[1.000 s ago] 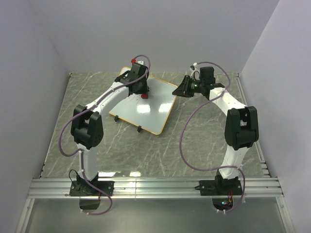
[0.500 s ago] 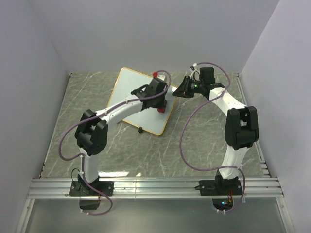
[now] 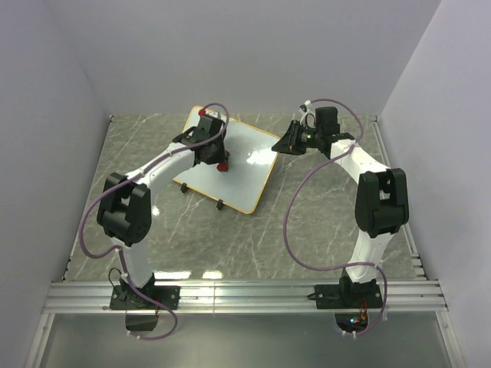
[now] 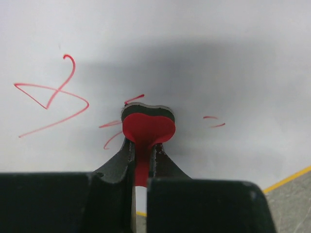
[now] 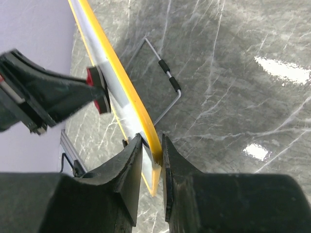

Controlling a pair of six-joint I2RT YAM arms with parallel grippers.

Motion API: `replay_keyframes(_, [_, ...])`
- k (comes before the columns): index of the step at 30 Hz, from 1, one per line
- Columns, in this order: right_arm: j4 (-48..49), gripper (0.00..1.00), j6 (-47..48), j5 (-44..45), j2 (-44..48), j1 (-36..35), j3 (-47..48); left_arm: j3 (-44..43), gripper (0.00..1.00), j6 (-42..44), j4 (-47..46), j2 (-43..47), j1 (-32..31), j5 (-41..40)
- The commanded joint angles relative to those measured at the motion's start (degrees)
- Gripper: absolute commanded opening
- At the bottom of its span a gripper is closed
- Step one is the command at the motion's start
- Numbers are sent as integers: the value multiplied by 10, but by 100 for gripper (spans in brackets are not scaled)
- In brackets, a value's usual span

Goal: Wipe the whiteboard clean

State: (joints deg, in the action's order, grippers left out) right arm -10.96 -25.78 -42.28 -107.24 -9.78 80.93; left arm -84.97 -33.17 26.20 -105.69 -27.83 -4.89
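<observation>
The whiteboard (image 3: 238,165), white with a yellow-orange rim, stands propped and tilted on the marble table. My left gripper (image 3: 218,162) is shut on the small red eraser (image 4: 147,128), whose dark pad presses against the board face (image 4: 218,58). Red pen marks (image 4: 51,97) remain on the board, left of the eraser, with small strokes beside it. My right gripper (image 3: 285,142) is shut on the board's rim (image 5: 127,92) at its right corner, steadying it. The eraser also shows in the right wrist view (image 5: 97,90).
A wire stand (image 5: 165,82) with a black sleeve props the board from behind. Two black clips (image 3: 202,196) sit on the board's near edge. Grey walls enclose the table on three sides, and a metal rail (image 3: 245,295) runs along the near edge.
My left gripper has swept the eraser across the board, right to its right edge half a second ago, then back left to the upper middle. My right gripper has held still.
</observation>
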Motion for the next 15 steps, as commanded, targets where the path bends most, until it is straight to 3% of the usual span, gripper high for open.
replay_keyframes(1, [-20,0,13,25,22,-7,-9,-51,0,30,9,-35,-5,-28])
replay_keyframes(9, [-23,0,14,27,18,-5,-1,-125,0,38,19,-74,-110,-11])
replay_keyframes(15, [-29,0,21,30,19,-7,-2,-67,0,14,-1,-51,-91,-10])
